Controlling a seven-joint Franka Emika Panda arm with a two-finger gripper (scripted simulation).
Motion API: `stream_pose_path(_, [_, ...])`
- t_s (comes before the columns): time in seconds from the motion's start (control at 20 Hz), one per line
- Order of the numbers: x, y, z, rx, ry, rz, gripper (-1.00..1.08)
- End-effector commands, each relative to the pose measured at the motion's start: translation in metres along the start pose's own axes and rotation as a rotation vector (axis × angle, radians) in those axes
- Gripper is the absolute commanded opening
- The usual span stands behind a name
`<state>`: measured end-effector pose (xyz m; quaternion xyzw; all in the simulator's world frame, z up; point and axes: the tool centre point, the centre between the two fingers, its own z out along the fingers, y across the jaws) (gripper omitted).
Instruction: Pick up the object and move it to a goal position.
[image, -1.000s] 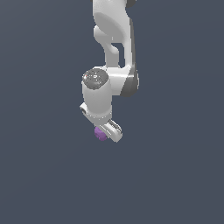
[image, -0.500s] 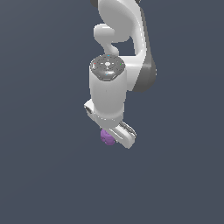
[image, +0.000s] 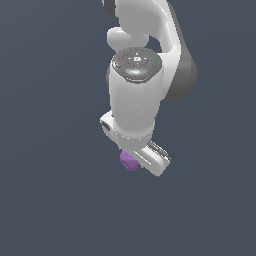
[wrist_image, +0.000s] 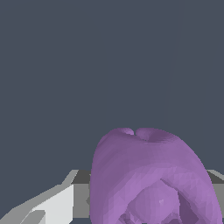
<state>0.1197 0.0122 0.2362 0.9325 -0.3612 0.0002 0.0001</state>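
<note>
Closest to the wrist camera, a purple lumpy ball (wrist_image: 151, 179) fills much of the view, its rounded top dented by a small dimple. Pale grey and white parts of the gripper (wrist_image: 57, 203) show just beside it on both sides, pressed up against it, so the gripper is closed around the ball. Behind it lies only plain dark blue-grey background.

In the exterior view, the white robot arm (image: 137, 95) reaches down from the top of the frame, its wide cylindrical wrist topped by a grey round cap. Below the wrist sits the gripper (image: 145, 157), angled toward the exterior view's right. The purple ball (image: 128, 160) peeks out at the gripper's lower edge, toward the exterior view's left, partly hidden by the white body. It is much smaller than the gripper.
</note>
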Motion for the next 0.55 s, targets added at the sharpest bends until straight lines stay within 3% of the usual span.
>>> stream_pose_path(0.0, [0.0015,-0.0052,-0.0053,0.0,0.0,0.0,-1.0])
stream_pose_path(0.5, [0.004,-0.0132,-0.0126,0.0,0.0,0.0,-1.0])
